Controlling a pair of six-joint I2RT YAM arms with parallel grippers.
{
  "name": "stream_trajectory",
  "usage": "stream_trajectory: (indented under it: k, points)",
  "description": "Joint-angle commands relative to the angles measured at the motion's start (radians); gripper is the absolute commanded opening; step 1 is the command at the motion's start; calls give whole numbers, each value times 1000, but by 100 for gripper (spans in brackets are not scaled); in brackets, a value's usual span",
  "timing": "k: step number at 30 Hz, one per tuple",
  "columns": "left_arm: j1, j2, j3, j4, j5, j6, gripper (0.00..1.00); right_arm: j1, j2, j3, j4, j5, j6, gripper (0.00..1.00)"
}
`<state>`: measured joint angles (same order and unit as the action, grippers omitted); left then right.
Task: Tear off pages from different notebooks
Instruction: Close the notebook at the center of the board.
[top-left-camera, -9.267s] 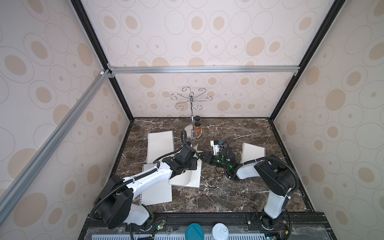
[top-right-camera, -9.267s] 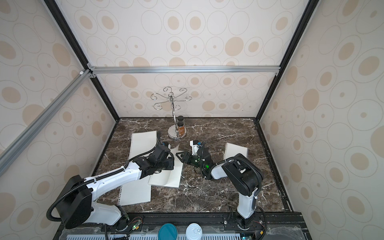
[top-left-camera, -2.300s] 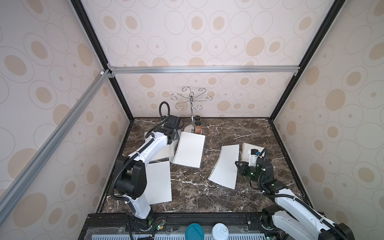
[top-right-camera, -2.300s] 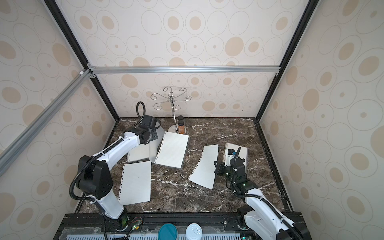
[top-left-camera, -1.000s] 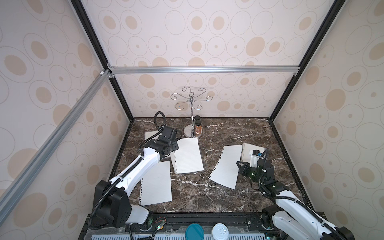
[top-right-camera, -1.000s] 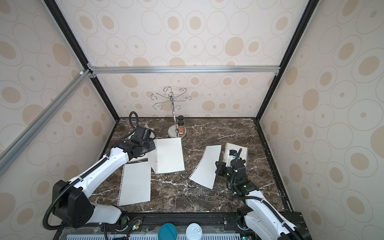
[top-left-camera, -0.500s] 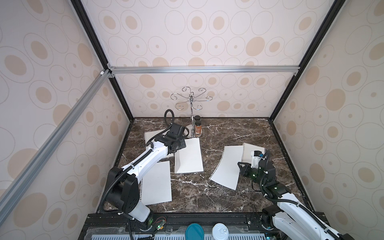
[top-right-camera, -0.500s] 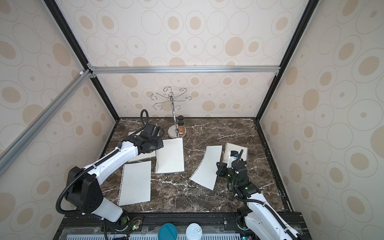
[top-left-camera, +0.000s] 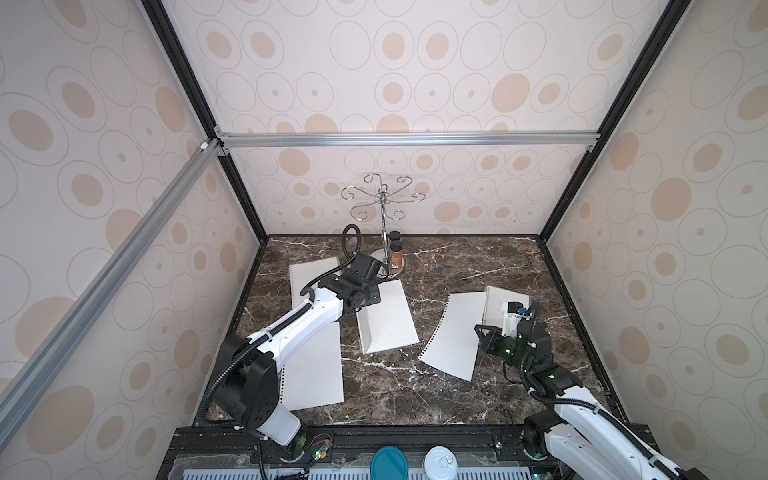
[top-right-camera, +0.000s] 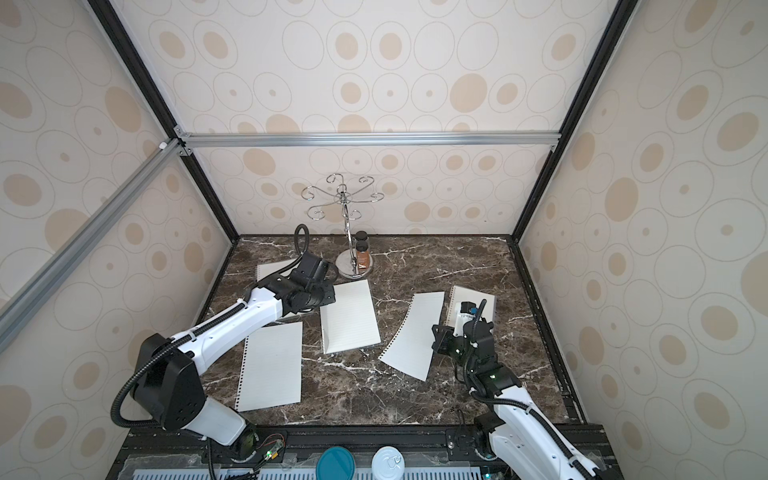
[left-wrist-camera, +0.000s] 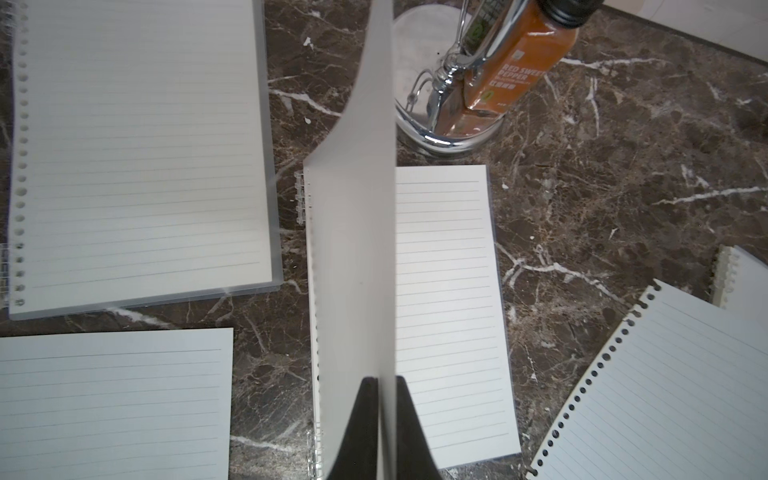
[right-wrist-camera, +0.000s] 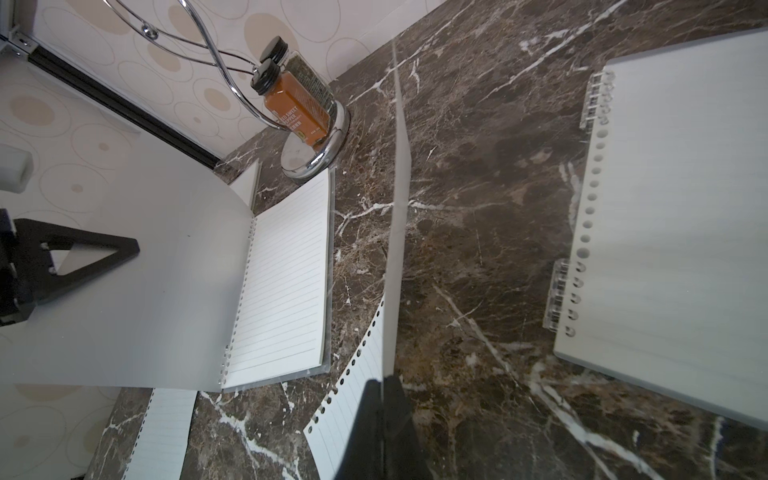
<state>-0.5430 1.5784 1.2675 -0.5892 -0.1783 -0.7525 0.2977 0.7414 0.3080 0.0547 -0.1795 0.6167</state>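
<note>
Marble desk (top-left-camera: 457, 266) in both top views: the middle notebook (top-left-camera: 390, 324) lay just before a chrome rack (top-left-camera: 382, 224), a loose page (top-left-camera: 453, 336) to its right. Left wrist view — left fingers (left-wrist-camera: 361, 428) pinched that notebook's frosted cover (left-wrist-camera: 353, 249), lifted on edge. Right wrist view — right fingers (right-wrist-camera: 401, 419) were clamped shut on the page's edge, holed side down toward the desk.

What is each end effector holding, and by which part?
Left end effector: the translucent cover of the middle notebook, by its free edge. Right end effector: a torn-off page, by its unpunched long edge.
</note>
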Motion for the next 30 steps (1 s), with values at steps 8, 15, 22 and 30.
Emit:
stream_trajectory:
  k: [8, 15, 22, 30]
  points:
    - [-4, 168, 114, 68, 79, 52, 41, -4, -60, -10, -159, -55, 37, 0]
    - [-19, 150, 120, 101, 82, 82, 87, -5, -104, 24, -258, -136, 30, 0]
    - [-19, -15, -9, 232, 52, 88, 100, 13, -54, 106, -263, -251, 87, 0]
    - [-18, -2, -37, 286, 118, 94, 100, 41, -214, 174, -413, -208, 84, 0]
